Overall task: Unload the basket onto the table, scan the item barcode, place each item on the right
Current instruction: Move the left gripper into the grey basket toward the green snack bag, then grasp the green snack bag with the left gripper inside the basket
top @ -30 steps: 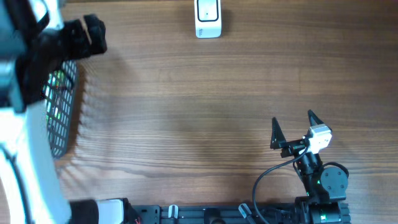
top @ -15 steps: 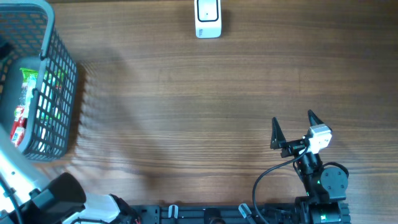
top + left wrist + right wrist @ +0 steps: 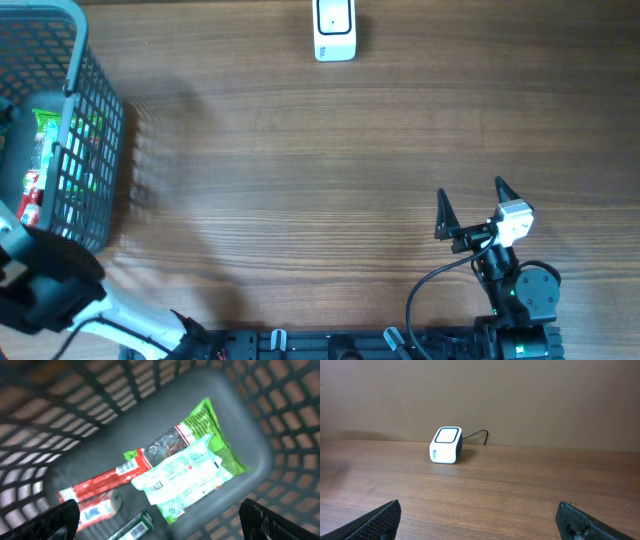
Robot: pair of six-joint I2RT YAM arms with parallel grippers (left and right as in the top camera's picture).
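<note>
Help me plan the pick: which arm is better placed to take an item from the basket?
Left, probably. The left end effector is open and points into the basket, packets directly below it. The right end effector, also open, sits across the table facing the scanner.

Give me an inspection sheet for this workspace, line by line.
Surface: wooden table, plain wood grain.
Job's things: white barcode scanner at the far edge; grey mesh basket at the left holding a green packet, a white-labelled pouch and a red packet.
Clutter: nothing seen.
Grippers: left gripper open above the basket's contents, holding nothing; right gripper open, empty, over the table.
Cables: black cable looping off the right arm; thin cord behind the scanner.
Surroundings: plain brown wall behind the table.
</note>
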